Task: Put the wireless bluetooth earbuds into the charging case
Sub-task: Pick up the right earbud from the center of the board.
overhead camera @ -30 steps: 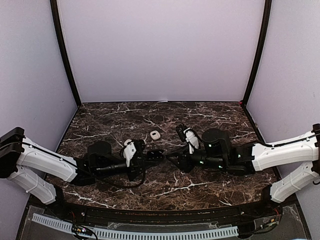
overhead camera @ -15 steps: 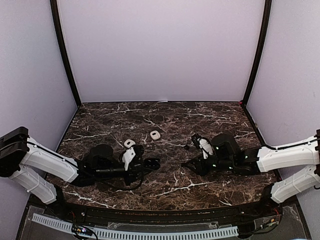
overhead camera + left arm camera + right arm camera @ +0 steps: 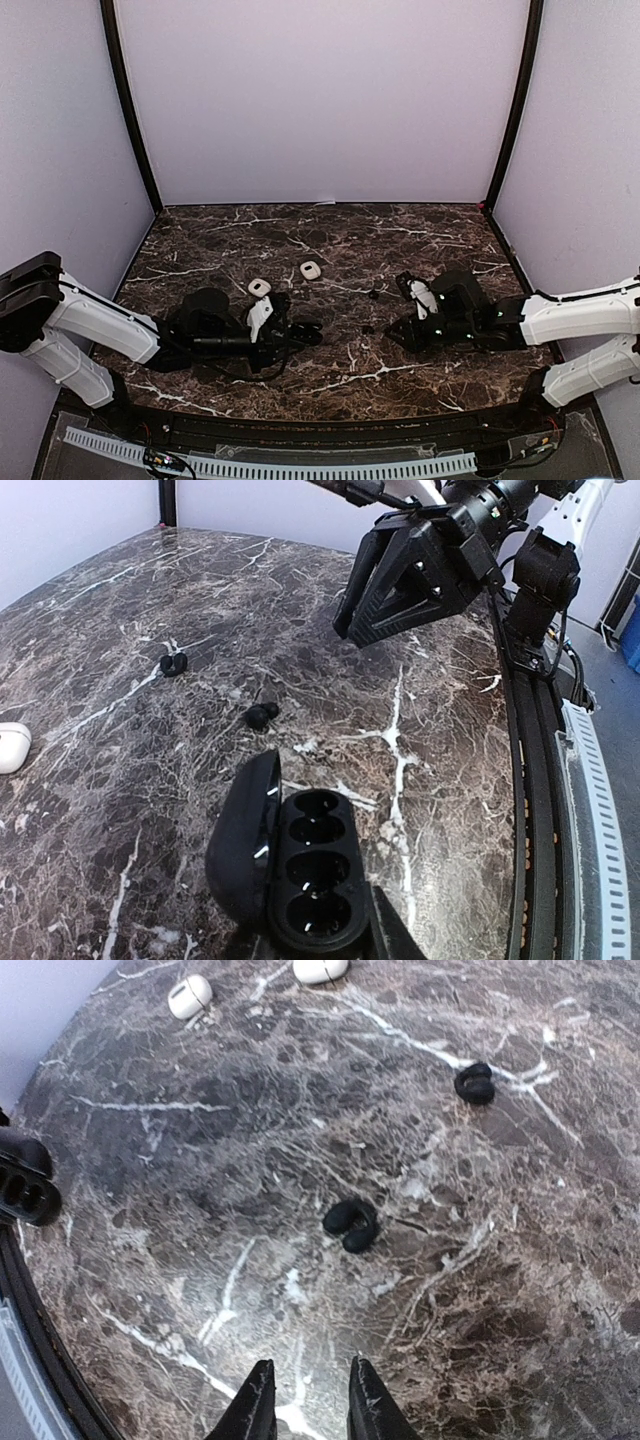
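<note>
2 black earbuds (image 3: 350, 1226); left pincer (image 3: 298, 333) tight on open case (image 3: 315, 870), long axis outward; right pincer (image 3: 305, 1400) apart.

Soft even light, sharp focus, wrist views edge-warped.

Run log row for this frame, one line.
left jaws: shut on open black case | right jaws: open, empty | black earbuds: both loose on table, none in case

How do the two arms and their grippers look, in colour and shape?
The left arm and right arm have white shells on the long links, with black joints and wrists. Small green lights glow on the right wrist; black cables run along that arm. The left gripper and right gripper are black, each with two tapering fingers.
</note>
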Tool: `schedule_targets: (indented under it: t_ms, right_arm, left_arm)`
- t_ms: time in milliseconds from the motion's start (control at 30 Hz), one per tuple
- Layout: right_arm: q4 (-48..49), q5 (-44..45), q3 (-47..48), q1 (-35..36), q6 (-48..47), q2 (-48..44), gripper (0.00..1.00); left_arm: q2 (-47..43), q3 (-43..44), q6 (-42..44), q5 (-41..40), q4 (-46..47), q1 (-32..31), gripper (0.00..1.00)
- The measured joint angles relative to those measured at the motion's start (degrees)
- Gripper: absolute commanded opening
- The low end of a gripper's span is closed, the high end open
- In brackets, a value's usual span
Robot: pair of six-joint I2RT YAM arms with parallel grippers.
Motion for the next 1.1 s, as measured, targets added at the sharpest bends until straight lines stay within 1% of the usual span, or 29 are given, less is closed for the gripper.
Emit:
schedule_targets:
  t_ms: [200,333,400,733,1100]
  right_arm:
    - [-6.34,0.68,1.38,-0.13,0.55,2.62,0.23]
    - [-7.61,0.68,2.14,-0.15,0.22,3.3,0.25]
    - [-7.98,0.7,3.56,-0.15,-0.52,5.16,0.25]
    - [-7.39,1.99,13.05,-0.98,-5.7,17.68,0.26]
    - [-4.63,-1.68,13.62,-4.87,-9.57,21.35,0.27]
  left_arm:
    - [0.33,0.02,-0.5,1.99,-0.13,0.83,0.15]
    - [0.52,0.02,-0.68,2.6,-0.31,0.98,0.15]
    - [0.94,0.11,-0.68,2.97,-0.31,0.98,0.15]
    - [2.8,0.81,-1.73,5.33,-0.33,1.07,0.15]
    - [4.33,0.87,-5.4,9.73,0.72,3.37,0.15]
